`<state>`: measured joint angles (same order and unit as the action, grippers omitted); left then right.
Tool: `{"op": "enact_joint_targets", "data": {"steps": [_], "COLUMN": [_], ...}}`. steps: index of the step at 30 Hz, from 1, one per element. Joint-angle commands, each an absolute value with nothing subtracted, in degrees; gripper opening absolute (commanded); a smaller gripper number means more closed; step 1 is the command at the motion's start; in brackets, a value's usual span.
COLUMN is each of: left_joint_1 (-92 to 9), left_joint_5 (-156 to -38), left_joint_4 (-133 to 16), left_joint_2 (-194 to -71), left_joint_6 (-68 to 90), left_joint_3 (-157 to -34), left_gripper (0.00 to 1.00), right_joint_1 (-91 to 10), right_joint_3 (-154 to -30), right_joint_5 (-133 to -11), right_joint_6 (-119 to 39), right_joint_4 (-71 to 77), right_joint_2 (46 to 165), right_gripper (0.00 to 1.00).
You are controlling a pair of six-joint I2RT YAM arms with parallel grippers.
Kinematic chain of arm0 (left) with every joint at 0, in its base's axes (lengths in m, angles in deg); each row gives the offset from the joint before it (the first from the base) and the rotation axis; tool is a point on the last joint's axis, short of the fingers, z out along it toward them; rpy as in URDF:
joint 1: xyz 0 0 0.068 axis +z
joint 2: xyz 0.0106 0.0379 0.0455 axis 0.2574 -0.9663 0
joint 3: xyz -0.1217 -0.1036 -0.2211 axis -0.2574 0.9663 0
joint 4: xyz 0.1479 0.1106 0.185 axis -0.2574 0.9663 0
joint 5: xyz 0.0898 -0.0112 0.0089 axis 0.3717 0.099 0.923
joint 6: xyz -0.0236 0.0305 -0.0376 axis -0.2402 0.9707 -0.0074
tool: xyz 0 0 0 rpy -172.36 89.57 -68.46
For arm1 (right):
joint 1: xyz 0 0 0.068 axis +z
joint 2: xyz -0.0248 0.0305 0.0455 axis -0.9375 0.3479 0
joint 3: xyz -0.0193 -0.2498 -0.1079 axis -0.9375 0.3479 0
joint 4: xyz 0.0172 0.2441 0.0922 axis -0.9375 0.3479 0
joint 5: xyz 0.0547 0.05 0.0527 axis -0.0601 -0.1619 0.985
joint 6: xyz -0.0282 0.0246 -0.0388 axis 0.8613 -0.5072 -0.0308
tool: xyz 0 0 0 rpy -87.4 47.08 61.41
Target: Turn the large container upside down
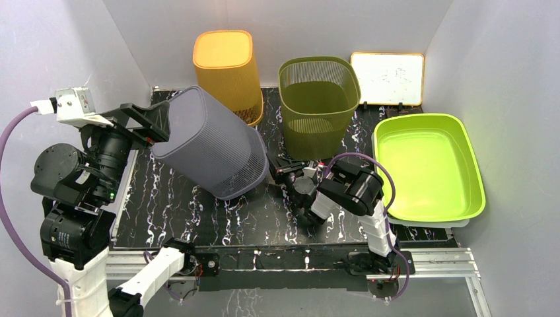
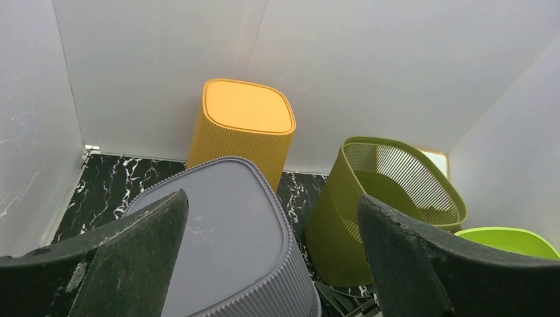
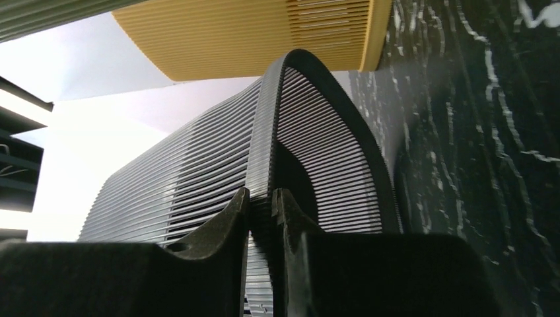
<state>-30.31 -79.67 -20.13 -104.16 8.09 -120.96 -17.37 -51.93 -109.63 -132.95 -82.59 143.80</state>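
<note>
At the open rim of the grey bin (image 1: 211, 142), on its right side, the right tool (image 3: 261, 198) pinches the ribbed wall. The bin leans on the counter (image 1: 198, 214), rim low, closed base raised toward the left tool (image 1: 153, 124), whose fingers are spread wide. Behind the grey bin stand an upturned orange bin (image 1: 228, 69) and an upright olive bin (image 1: 317, 105).

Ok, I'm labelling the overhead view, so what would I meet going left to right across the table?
grey container → olive basket → lime tray
</note>
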Motion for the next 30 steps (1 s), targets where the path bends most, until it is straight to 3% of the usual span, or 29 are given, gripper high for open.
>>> {"op": "enact_joint_targets", "data": {"steps": [1, 11, 30], "left_joint_1": [-30.50, -30.47, -30.53], "left_joint_5": [-79.78, -80.39, -80.45], "left_joint_4": [-21.70, -22.91, -24.10], "left_joint_2": [-103.61, -102.60, -101.18], "left_joint_6": [8.43, 7.43, 6.55], "left_joint_3": [-119.82, -116.56, -112.45], "left_gripper": [0.98, 0.98, 0.99], "right_joint_1": [-17.13, -17.58, -17.54], "right_joint_3": [-48.28, -46.15, -54.40], "right_joint_5": [-107.19, -106.28, -103.65], "right_joint_6": [-130.09, -125.65, -109.14], "right_joint_4": [-97.93, -89.40, -48.28], "right_joint_2": [145.63, 143.40, 133.50], "right_gripper": [0.12, 0.20, 0.30]}}
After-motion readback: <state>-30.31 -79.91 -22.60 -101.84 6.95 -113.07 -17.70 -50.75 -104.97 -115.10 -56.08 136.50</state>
